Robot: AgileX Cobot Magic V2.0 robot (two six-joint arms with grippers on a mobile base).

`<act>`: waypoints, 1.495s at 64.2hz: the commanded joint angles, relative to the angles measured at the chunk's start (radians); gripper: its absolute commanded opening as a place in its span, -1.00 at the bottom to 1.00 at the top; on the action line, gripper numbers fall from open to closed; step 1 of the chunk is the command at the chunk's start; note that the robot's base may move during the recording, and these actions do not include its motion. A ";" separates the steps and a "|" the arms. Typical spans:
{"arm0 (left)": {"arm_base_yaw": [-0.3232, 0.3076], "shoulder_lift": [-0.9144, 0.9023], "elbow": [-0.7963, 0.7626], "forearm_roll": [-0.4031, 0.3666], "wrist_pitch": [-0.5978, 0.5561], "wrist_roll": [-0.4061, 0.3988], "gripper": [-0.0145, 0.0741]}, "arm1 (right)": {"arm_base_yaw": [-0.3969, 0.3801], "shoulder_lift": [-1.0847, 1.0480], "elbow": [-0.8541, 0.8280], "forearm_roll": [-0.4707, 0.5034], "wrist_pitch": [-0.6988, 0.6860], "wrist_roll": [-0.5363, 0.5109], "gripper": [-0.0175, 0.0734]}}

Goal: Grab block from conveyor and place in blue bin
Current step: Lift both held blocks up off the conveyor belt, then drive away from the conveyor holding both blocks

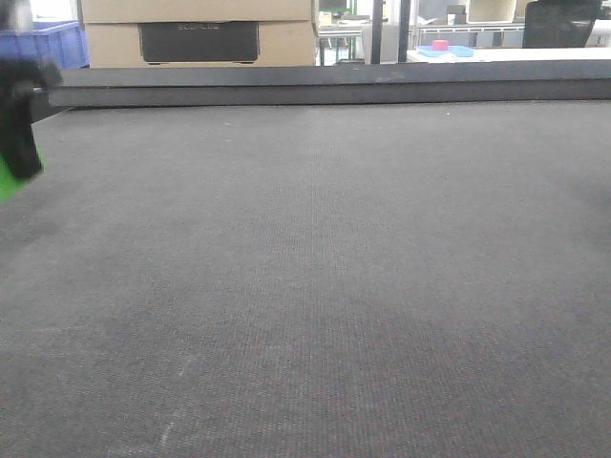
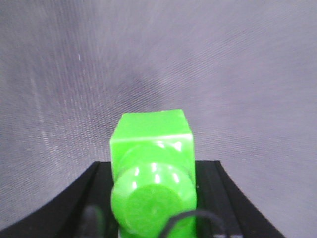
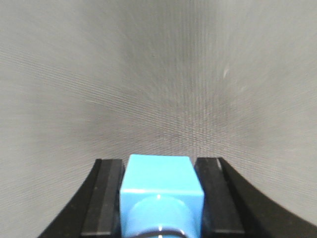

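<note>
2 blocks are partly hidden: left jaws clamp the green block (image 2: 151, 131), right jaws the blue block (image 3: 159, 173).

Blurred, cropped at picture edge: left gripper (image 1: 21, 157). Held block (image 1: 6, 181) mostly cut off. Underside of blue block (image 3: 161, 181) cropped.

The bright green, square-edged block (image 2: 151, 134) sat gripped in the left claw (image 2: 156, 166). A blue block (image 3: 159, 176) sat likewise in the right claw (image 3: 158, 166). The conveyor (image 1: 325, 286) was a wide, dark grey woven belt with a dark rail at its far edge. A blue bin (image 1: 43, 43) stood beyond it, far left.
</note>
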 commanded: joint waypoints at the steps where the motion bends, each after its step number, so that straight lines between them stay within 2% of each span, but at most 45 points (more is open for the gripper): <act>1: -0.031 -0.073 -0.009 -0.018 -0.004 -0.007 -0.92 | 0.036 -0.074 -0.003 0.009 0.006 -0.007 -0.97; 19: -0.167 -0.244 -0.009 -0.018 -0.011 -0.009 -0.92 | 0.222 -0.249 -0.014 0.092 0.000 -0.007 -0.97; 29: -0.231 -0.342 -0.009 -0.018 -0.019 -0.026 -0.92 | 0.317 -0.311 -0.086 0.097 0.037 -0.007 -0.97; 40: -0.249 -0.455 -0.009 -0.030 -0.021 -0.028 -0.92 | 0.385 -0.373 -0.188 0.097 0.070 -0.007 -0.97; 52: -0.249 -0.591 -0.009 -0.030 -0.063 -0.028 -0.92 | 0.399 -0.444 -0.252 0.102 0.070 -0.007 -0.97; 67: -0.249 -0.711 -0.009 -0.030 -0.110 -0.028 -0.92 | 0.399 -0.529 -0.253 0.102 0.062 -0.007 -0.97; 96: -0.249 -0.728 -0.009 -0.030 -0.117 -0.028 -0.92 | 0.399 -0.561 -0.253 0.102 0.057 -0.007 -0.97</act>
